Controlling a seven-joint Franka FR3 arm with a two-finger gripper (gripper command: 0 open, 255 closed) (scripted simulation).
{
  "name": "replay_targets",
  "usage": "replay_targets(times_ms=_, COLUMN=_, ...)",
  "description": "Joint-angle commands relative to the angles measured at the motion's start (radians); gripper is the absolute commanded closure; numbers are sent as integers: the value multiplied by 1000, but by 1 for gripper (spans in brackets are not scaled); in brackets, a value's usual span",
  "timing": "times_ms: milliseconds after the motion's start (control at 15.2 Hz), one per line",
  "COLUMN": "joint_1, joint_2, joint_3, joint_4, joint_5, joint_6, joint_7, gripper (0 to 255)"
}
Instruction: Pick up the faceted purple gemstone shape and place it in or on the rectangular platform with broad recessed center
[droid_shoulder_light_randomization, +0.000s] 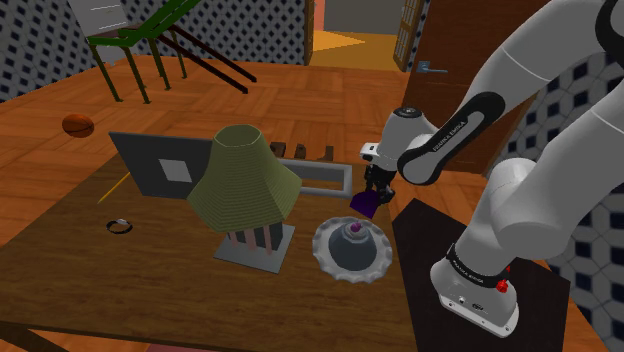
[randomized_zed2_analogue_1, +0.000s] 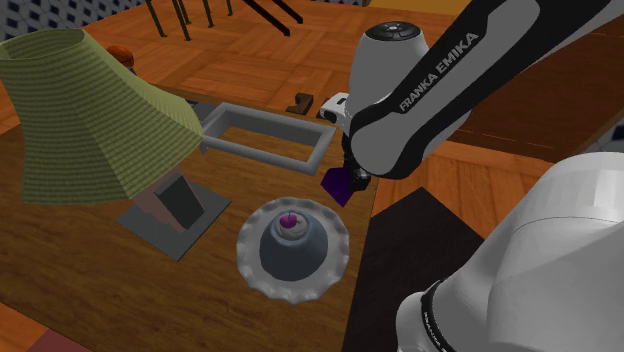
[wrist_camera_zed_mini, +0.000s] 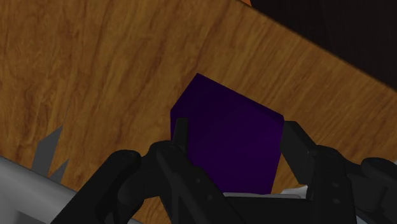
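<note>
1. Even, moderate light is recorded across the table (droid_shoulder_light_randomization: 60, 290) in the shoulder view, and its wood is rendered a warm brown.
2. A brighter orange floor patch (droid_shoulder_light_randomization: 345, 45) is noted past the doorway at the far end.
3. The white arm (droid_shoulder_light_randomization: 560, 60) is graded from bright on top to grey underneath, so the light is judged to come from above.
4. In the wrist view the purple gemstone (wrist_camera_zed_mini: 229, 140) is rendered very dark, its faces barely told apart.
5. The black fingers (wrist_camera_zed_mini: 296, 143) clasping it are lit faintly, with dull grey highlights.
</note>
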Motion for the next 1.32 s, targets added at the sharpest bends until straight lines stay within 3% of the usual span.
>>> replay_targets(times_ms=0, joint_1=1, joint_2=1, joint_3=0, joint_4=0, joint_5=0, joint_6=1, joint_7=0, gripper=255)
replay_targets(times_ms=132, joint_1=0, joint_2=1, joint_3=1, joint_4=-1, joint_5=0, joint_6=1, joint_7=0, gripper=255)
replay_targets(times_ms=1254, joint_1=-33, joint_2=-357, joint_3=82, joint_4=49, joint_5=25, joint_6=-405, joint_7=-9, gripper=255)
